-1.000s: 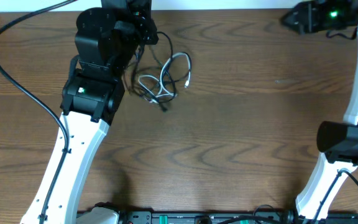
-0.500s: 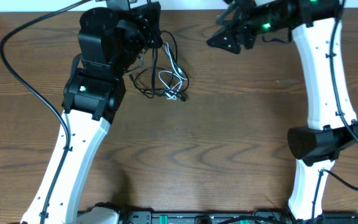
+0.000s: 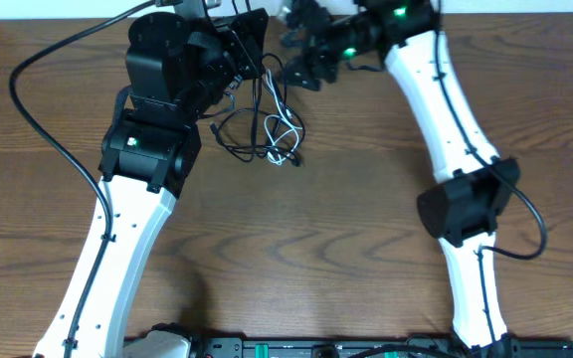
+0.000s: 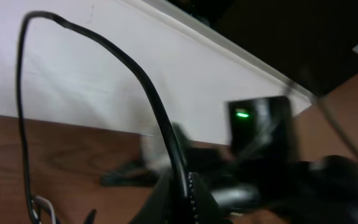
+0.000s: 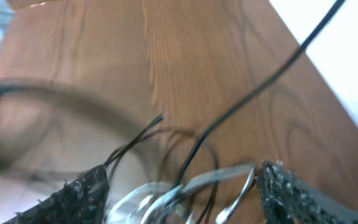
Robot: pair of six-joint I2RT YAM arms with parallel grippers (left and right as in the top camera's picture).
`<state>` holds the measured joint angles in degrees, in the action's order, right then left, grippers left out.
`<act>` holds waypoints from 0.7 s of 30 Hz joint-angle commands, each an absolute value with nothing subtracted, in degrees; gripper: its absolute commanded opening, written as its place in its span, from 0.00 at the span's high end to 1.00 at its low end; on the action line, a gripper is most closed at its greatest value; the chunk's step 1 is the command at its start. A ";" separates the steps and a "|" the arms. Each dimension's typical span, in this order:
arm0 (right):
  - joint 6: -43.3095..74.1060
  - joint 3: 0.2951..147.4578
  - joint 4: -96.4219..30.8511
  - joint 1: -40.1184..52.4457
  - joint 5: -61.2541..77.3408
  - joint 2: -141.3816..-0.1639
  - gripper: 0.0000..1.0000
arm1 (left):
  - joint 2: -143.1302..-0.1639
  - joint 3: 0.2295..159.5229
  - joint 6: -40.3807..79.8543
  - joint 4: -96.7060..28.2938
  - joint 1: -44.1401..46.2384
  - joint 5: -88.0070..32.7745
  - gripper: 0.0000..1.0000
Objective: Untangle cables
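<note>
Above wooden table (image 3: 366, 249), upper middle: cables (image 3: 270, 131) hang knotted, one black strand seemingly pinched by the left gripper (image 3: 250, 45). Right gripper (image 5: 182, 186) gapes wide over them; likely next, grab another strand and pull apart.

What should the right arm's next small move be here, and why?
Probably ease the right claw down and close on the white cable: its fingers are spread open, the cable lies between them, and nothing is gripped yet.

Blurred cables (image 5: 216, 177), lower loops beyond frame edge.
</note>
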<state>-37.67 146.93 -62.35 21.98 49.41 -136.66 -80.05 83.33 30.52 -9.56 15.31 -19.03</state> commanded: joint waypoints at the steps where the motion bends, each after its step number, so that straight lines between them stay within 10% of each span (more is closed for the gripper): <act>1: -28.18 147.30 -54.06 23.86 46.74 -140.46 0.29 | -79.61 84.47 33.41 -9.80 15.18 -20.60 0.93; 3: -20.73 147.30 -48.16 24.38 42.52 -142.21 0.41 | -79.59 84.47 33.34 -10.02 15.18 -20.58 0.93; 7: -3.81 147.30 -42.70 24.29 25.78 -144.35 0.99 | -79.61 84.47 32.64 -10.79 15.09 -19.81 0.93; 21: 7.29 147.30 -61.65 10.76 1.37 -144.33 0.99 | -77.25 84.47 23.79 -15.14 4.19 -6.33 0.93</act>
<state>4.47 146.89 -60.18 14.48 5.96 -144.35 -79.70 83.33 26.15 -15.25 7.57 -9.15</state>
